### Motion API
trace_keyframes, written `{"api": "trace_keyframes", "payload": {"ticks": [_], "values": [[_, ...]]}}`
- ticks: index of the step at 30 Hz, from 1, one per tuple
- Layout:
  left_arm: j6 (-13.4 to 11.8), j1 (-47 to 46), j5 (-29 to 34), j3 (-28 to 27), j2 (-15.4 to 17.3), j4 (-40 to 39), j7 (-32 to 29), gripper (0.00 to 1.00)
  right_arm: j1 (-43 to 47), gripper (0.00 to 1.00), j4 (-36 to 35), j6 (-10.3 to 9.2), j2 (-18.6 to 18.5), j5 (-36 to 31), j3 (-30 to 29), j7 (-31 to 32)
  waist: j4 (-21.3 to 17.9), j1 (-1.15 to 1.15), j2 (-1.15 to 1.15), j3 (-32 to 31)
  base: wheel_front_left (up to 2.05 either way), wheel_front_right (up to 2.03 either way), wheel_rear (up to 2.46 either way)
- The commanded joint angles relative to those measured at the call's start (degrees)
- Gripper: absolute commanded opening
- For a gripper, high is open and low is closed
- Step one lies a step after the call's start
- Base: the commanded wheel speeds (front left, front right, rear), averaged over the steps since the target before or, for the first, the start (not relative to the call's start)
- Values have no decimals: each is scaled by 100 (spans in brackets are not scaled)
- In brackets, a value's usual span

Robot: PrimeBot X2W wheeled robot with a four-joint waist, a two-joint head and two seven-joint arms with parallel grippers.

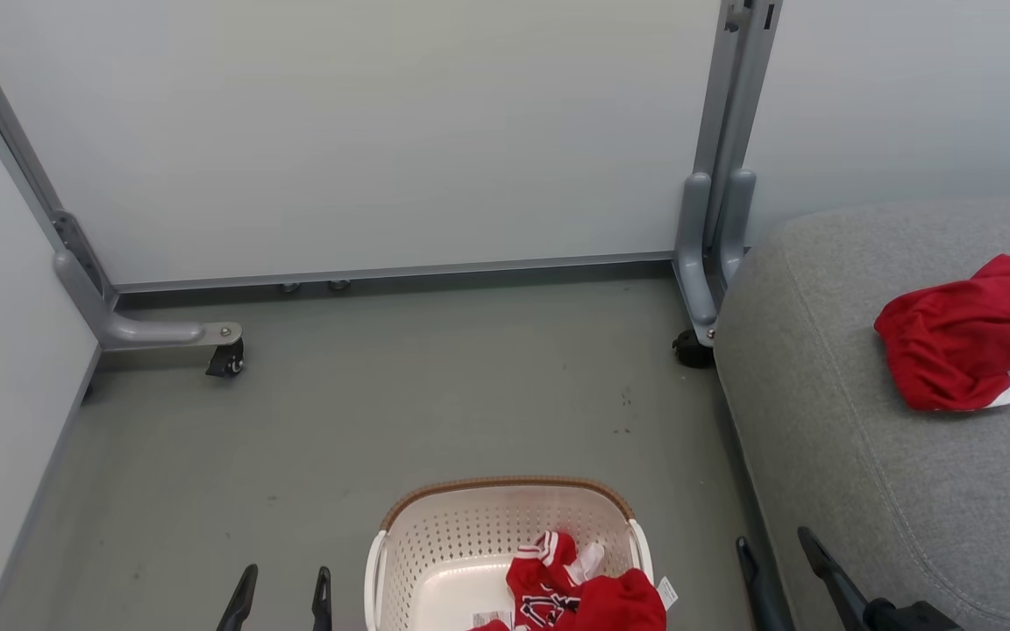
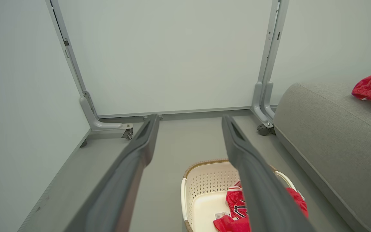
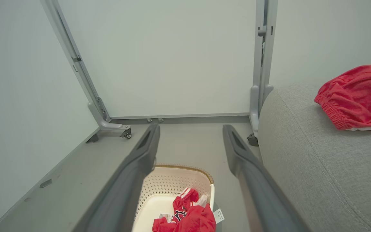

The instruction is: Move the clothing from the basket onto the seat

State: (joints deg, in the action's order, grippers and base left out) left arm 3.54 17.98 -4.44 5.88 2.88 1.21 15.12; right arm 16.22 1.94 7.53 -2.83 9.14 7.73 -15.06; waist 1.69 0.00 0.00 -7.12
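Indoors, a corner enclosed by white partition panels point(image 1: 382, 131) was pictured from the robot's head, the panels being carried on grey metal posts point(image 1: 720, 175) above a grey floor point(image 1: 382, 394). The seat point(image 1: 821, 421), a broad grey woven cushion with a stitched seam, was seen along the right of the head view, its rounded end set close to the right-hand post. The basket point(image 1: 505, 484), cream and perforated with a brown woven rim, was placed on the floor just left of the seat, at the bottom of the head view.

The clothing was found split between the two places. A crumpled red garment point(image 1: 961, 342) with white trim was laid on the seat, well apart from the basket, its elastic hem turned toward the right wrist camera. A lettered red garment point(image 1: 575, 596), marked in black and white, was bunched against the basket's right side.

The left gripper point(image 1: 286, 574) was shown against the floor left of the basket, its two dark fingers spread wide and nothing gripped between them. The right gripper point(image 1: 773, 539) was shown right of the basket, beside the seat's edge, likewise spread wide and empty.

Small black casters point(image 1: 226, 359) were fitted beneath the posts' feet. A white tag point(image 1: 667, 592) was shown at the basket's right edge.
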Motion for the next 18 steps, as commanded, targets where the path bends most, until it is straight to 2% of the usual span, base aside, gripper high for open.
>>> {"api": "trace_keyframes", "payload": {"ticks": [1,11,18], "values": [[0,-132,-65,46,4,30,4,100,-1,100,14,-8,-13,-10,-31,-17,-4,0,0,54,0,0,0],[33,-674,-152,490,7,344,4,100,-297,100,-54,-8,-62,-88,-357,-17,-28,0,0,777,0,0,0],[74,-1691,-180,754,7,661,4,100,-1195,100,-353,-8,-210,-128,-728,-17,-142,0,0,2291,0,0,0]]}}
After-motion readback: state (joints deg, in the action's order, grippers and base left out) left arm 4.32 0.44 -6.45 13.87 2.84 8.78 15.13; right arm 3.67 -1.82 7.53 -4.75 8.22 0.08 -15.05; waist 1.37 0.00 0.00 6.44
